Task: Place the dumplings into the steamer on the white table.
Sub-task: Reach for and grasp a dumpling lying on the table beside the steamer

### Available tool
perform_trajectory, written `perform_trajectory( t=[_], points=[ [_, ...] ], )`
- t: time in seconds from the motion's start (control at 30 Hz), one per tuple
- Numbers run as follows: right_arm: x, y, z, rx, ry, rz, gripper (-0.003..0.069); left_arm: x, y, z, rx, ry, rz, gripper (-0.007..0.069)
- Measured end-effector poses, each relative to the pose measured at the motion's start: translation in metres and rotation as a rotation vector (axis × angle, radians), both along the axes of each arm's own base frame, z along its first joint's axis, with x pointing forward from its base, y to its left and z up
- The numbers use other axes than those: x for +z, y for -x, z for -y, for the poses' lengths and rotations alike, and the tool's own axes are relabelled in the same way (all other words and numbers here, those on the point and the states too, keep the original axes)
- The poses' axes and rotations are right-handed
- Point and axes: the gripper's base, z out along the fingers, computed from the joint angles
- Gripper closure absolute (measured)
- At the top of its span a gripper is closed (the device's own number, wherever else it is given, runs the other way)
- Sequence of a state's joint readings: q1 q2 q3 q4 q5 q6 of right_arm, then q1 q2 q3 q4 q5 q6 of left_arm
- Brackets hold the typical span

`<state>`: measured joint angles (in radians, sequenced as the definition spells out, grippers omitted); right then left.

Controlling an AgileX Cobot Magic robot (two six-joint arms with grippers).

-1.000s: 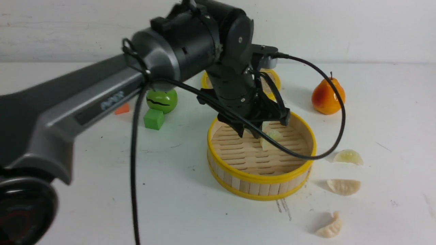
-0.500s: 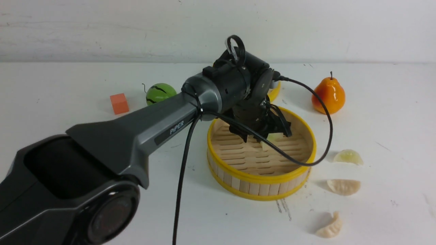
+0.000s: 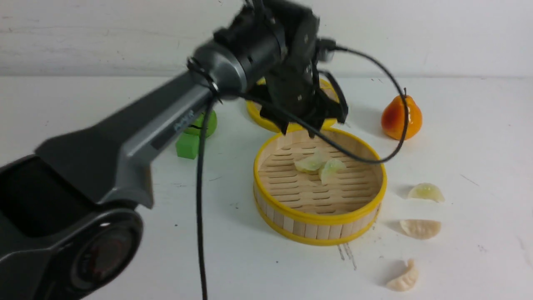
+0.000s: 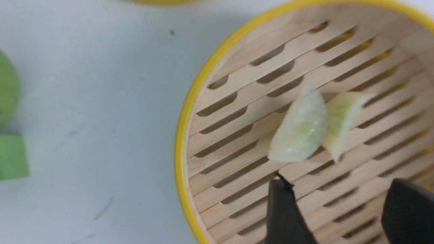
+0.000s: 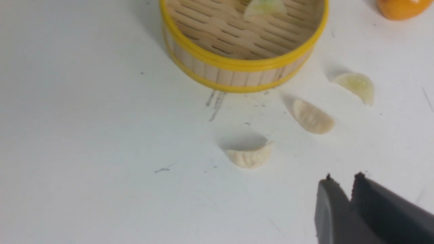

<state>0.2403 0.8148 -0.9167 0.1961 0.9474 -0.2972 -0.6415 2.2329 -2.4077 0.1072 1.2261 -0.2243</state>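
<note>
Left gripper [image 3: 313, 125] hangs wide open and empty above a round yellow-rimmed bamboo steamer [image 3: 316, 218] holding two touching pale green dumplings [image 3: 310, 164]; two cream dumplings [image 3: 420, 228] and one pale green one lie on the matte white table [image 3: 479, 166] beside it, near the almost-closed, empty right gripper [image 5: 344, 179].

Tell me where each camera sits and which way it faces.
Front: between the arms, facing forward over the white table; left arm shows.
Left wrist: above the round yellow-rimmed bamboo steamer, facing two pale green dumplings; left gripper shows.
Right wrist: above the table, facing two cream dumplings and one pale green one; right gripper shows.
Shared: all show the steamer.
</note>
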Motion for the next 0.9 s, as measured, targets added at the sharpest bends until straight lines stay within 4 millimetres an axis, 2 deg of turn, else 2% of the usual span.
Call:
perform_trajectory(
  t=[0.13, 0.2, 0.27, 0.3, 0.33, 0.37, 0.5, 0.53, 0.6, 0.7, 0.8, 0.9],
  points=[
    [-0.005, -0.026, -0.008, 0.025, 0.026, -0.100, 0.0668, 0.075, 0.034, -0.026, -0.038, 0.055, 0.128, 0.0419],
    [-0.012, -0.037, -0.013, 0.057, 0.040, -0.159, 0.0678, 0.100, 0.052, -0.041, -0.040, 0.073, 0.162, 0.0495],
    [-0.018, -0.044, -0.016, 0.086, 0.047, -0.197, 0.0679, 0.112, 0.066, -0.053, -0.039, 0.077, 0.169, 0.0544],
    [-0.021, -0.047, -0.018, 0.101, 0.051, -0.214, 0.0679, 0.114, 0.069, -0.055, -0.040, 0.077, 0.169, 0.0563],
    [-0.029, -0.055, -0.022, 0.144, 0.063, -0.256, 0.0679, 0.116, 0.083, -0.064, -0.042, 0.066, 0.147, 0.0614],
    [-0.033, -0.058, -0.024, 0.167, 0.068, -0.274, 0.0679, 0.119, 0.092, -0.071, -0.045, 0.065, 0.144, 0.0632],
    [-0.049, -0.070, -0.035, 0.265, 0.098, -0.333, 0.0671, 0.112, 0.125, -0.094, -0.053, 0.031, 0.083, 0.0638],
    [-0.051, -0.071, -0.036, 0.271, 0.101, -0.340, 0.0669, 0.108, 0.127, -0.095, -0.053, 0.023, 0.070, 0.0638],
    [-0.062, -0.076, -0.047, 0.318, 0.134, -0.376, 0.0645, 0.103, 0.150, -0.112, -0.054, 0.008, 0.046, 0.0638],
    [-0.083, -0.087, -0.063, 0.308, 0.190, -0.441, 0.0578, 0.090, 0.182, -0.135, -0.056, -0.013, 0.006, 0.0638],
    [-0.104, -0.104, -0.068, 0.137, 0.190, -0.500, 0.0465, 0.078, 0.210, -0.155, -0.054, -0.013, -0.025, 0.0638],
    [-0.126, -0.123, -0.067, -0.067, 0.150, -0.545, 0.0313, 0.065, 0.235, -0.172, -0.036, 0.001, -0.040, 0.0638]
  ],
)
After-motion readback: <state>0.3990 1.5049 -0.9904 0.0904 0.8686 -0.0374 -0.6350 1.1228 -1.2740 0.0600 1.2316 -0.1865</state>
